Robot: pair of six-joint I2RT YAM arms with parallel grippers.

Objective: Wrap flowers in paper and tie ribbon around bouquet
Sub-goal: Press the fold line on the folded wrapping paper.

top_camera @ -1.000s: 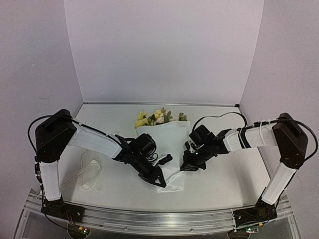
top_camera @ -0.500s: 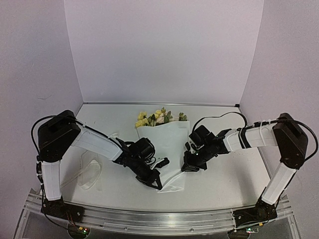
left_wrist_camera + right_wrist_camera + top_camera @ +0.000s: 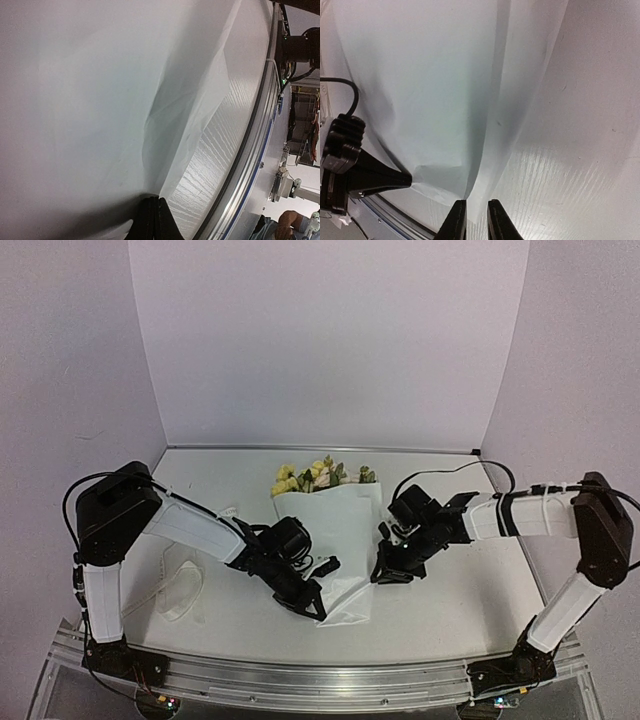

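Bouquet (image 3: 338,530) lies on the table (image 3: 450,605) with its narrow end toward the arm bases. At that end the left gripper (image 3: 314,606) has its jaws fully closed, pinching the near corner of the paper (image 3: 100,100). Just right of the bouquet's lower half, the right gripper (image 3: 386,575) meets the paper's right edge with its jaws a narrow gap apart, the edge just at their tips; left of the bouquet, well apart, the ribbon (image 3: 180,588) lies in a loose loop, and at the bouquet's far, wide end the flowers (image 3: 315,476) show.
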